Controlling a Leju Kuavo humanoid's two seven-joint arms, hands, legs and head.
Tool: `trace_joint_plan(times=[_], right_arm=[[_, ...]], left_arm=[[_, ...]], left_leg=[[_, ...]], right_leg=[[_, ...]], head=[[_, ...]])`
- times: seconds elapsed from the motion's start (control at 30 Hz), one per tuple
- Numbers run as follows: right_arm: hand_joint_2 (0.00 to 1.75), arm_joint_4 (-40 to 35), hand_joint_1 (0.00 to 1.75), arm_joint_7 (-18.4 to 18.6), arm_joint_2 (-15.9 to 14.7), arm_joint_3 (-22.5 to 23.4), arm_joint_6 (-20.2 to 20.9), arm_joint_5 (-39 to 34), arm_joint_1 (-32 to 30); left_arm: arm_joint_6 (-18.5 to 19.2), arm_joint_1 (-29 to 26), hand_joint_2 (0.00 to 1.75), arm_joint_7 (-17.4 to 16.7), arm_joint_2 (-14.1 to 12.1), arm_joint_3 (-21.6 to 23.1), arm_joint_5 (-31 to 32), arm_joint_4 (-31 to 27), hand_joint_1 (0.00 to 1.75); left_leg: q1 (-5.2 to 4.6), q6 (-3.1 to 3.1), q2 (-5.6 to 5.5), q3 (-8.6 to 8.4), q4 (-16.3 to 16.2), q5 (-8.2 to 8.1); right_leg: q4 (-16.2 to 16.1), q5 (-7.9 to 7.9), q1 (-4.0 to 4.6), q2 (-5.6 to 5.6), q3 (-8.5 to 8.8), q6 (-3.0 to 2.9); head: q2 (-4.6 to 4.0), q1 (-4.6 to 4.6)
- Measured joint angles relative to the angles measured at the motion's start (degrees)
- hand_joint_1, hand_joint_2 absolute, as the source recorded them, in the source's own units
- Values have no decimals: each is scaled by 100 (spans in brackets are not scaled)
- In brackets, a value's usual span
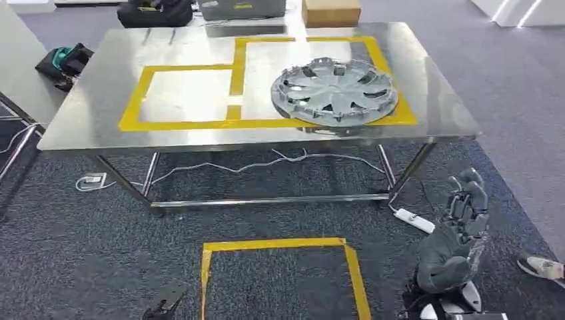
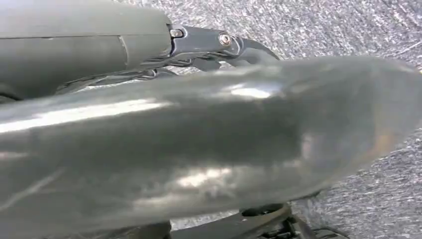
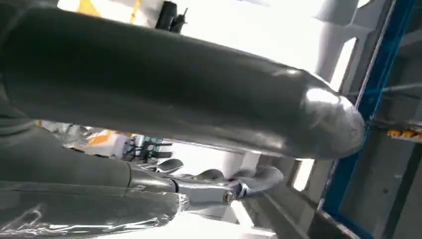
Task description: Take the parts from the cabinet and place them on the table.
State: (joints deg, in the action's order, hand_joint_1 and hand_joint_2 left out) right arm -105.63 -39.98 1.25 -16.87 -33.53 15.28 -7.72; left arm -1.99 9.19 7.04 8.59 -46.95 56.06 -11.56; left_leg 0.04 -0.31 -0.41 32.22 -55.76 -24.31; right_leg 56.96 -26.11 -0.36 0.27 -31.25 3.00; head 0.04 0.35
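Observation:
A silver wheel cover (image 1: 334,91) lies flat on the steel table (image 1: 93,87), inside the right-hand box of yellow tape (image 1: 236,73). My right hand (image 1: 463,223) is low at the right, in front of the table and well below its top, fingers slightly curled and close together with nothing in them. In the right wrist view its thumb (image 3: 199,94) and fingers (image 3: 229,186) are bare too. Only a dark tip of my left hand (image 1: 163,303) shows near the floor at the lower left. The left wrist view has its thumb (image 2: 209,144) and fingers (image 2: 219,42) over grey carpet, holding nothing.
A yellow tape square (image 1: 280,273) marks the carpet in front of the table. Cables and a white power strip (image 1: 414,221) lie under the table. A person's shoe (image 1: 543,268) is at the right edge. Bags (image 1: 63,61) and a cardboard box (image 1: 331,12) sit beyond the table.

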Motion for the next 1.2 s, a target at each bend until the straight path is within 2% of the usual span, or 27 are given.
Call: trace_joint_plan(times=[0.07,0.1,0.13,0.2,0.27,0.3,0.33,0.37,0.4,0.43,0.47,0.57,0.6,0.63,0.8,0.83,0.87,0.9,0.93,0.97,1.0,1.03,1.07,1.17,1.2], right_arm=[[0,0,0,0,0,9,7,-4,-12],[0,0,0,-2,2,11,7,-13,-1],[0,0,0,-2,2,11,13,-13,3],[0,2,0,-2,2,15,13,-13,4],[0,2,0,-2,2,17,20,-15,-3],[0,4,0,-2,2,17,22,-22,-11],[0,4,0,0,2,17,24,-33,-14],[0,4,0,-2,2,17,42,-55,-15],[0,4,0,0,2,17,57,-78,-16],[0,4,0,-2,2,17,72,-107,-15],[0,2,0,-2,2,20,111,-172,-16],[0,0,0,0,2,37,203,-325,-33],[0,0,0,0,2,37,210,-334,-46],[0,-7,0,0,2,44,212,-343,-57],[0,-9,0,-2,2,46,212,-345,-61],[0,-22,0,-2,2,55,212,-345,-71],[0,-35,0,-2,2,57,212,-345,-76],[0,-48,0,-2,2,61,214,-350,-98],[0,-68,0,-2,11,101,197,-374,-235],[0,-94,0,-2,17,111,175,-374,-253],[0,-116,0,-2,17,125,135,-360,-265],[0,-142,0,-2,32,138,66,-339,-267],[0,-175,0,-2,59,140,17,-334,-282],[0,-234,0,-2,81,166,-74,-354,-379],[0,-258,0,-2,98,179,-116,-383,-393]], left_arm=[[5,-3,0,-2,0,0,-13,0,0],[9,1,0,-2,-7,0,-15,0,0],[11,6,0,-2,-9,0,-15,0,0],[13,11,0,-2,-9,0,-22,0,0],[15,-1,0,-2,-9,0,-22,0,0],[15,-8,0,-2,-9,0,-22,0,0],[15,-9,0,-2,-9,0,-22,0,0],[15,-6,0,0,-11,0,-22,0,0],[15,-2,0,2,-17,0,-22,0,0],[5,2,0,2,-22,0,-22,0,0],[-28,18,0,4,-22,0,-22,0,0],[-160,3,0,11,-24,0,-13,0,0],[-249,-8,0,24,-24,0,-2,0,0],[-324,-8,0,42,-11,0,11,0,0],[-341,-7,0,46,-13,0,18,0,0],[-442,-1,0,72,-11,0,39,0,0],[-492,1,0,88,-11,0,44,0,0],[-636,0,0,122,0,4,79,0,0],[-936,-21,0,138,4,31,166,0,0],[-1027,-20,0,140,18,48,219,0,0],[-1071,-20,0,142,26,55,243,0,0],[-1097,-28,0,170,31,68,280,0,0],[-1115,-37,0,190,35,85,297,0,0],[-1141,-56,0,214,63,118,339,0,0],[-1150,-56,0,214,66,140,354,0,0]], left_leg=[[13,-52,2,15,11,27],[26,-84,5,41,-30,-51],[16,-113,5,110,-193,-217],[32,-157,5,478,-1054,-719],[31,-166,5,794,-1824,-1014],[31,-162,5,786,-1859,-956],[30,-150,5,658,-1665,-789],[30,-134,5,444,-1303,-595],[30,-109,5,158,-807,-360],[30,-90,5,-92,-395,-215],[18,-83,3,-278,-17,-246],[-15,-1,-5,-216,-28,-249],[-4,47,4,-212,-10,-217],[13,75,26,-210,-1,-198],[21,83,31,-209,-1,-192],[22,100,48,-199,-1,-183],[23,116,53,-195,-1,-178],[19,145,86,-170,-2,-160],[1,163,225,-125,-7,-133],[1,157,283,-133,-8,-133],[0,148,318,-144,-10,-133],[-40,111,339,-141,-17,-136],[-59,77,358,-122,-37,-139],[-46,-9,497,-116,-23,-113],[-23,-66,414,-99,-64,-172]], right_leg=[[30,14,17,8,-42,-46],[-17,62,-28,-13,-42,-126],[-18,80,-26,-11,-57,-160],[-18,121,-22,-26,-130,-223],[-17,163,-13,-28,-203,-237],[-17,184,-10,-28,-227,-233],[-16,202,-10,-25,-247,-222],[-13,220,-7,-23,-268,-208],[-12,241,-9,-20,-275,-190],[-11,254,-10,-14,-275,-172],[32,263,39,-11,-305,-133],[18,344,12,-6,-368,-30],[20,361,7,8,-372,0],[25,350,1,20,-382,9],[39,331,-6,18,-406,13],[154,212,-6,10,-480,39],[271,116,-5,6,-523,52],[980,-273,-13,6,-815,96],[1665,-425,-10,1,-1015,105],[832,-58,-9,-67,-523,76],[313,112,-7,-204,-205,61],[41,13,45,-383,-89,49],[24,57,38,-292,-68,-41],[39,99,58,-144,-147,-140],[13,138,16,-108,-144,-197]], head=[[0,7],[0,15],[0,-13],[0,-31],[0,-31],[0,-26],[0,-26],[0,-28],[0,-29],[0,-28],[0,-31],[2,-24],[0,-22],[0,-33],[0,-33],[0,5],[0,29],[0,44],[0,52],[0,50],[0,57],[0,59],[0,41],[0,53],[0,52]])
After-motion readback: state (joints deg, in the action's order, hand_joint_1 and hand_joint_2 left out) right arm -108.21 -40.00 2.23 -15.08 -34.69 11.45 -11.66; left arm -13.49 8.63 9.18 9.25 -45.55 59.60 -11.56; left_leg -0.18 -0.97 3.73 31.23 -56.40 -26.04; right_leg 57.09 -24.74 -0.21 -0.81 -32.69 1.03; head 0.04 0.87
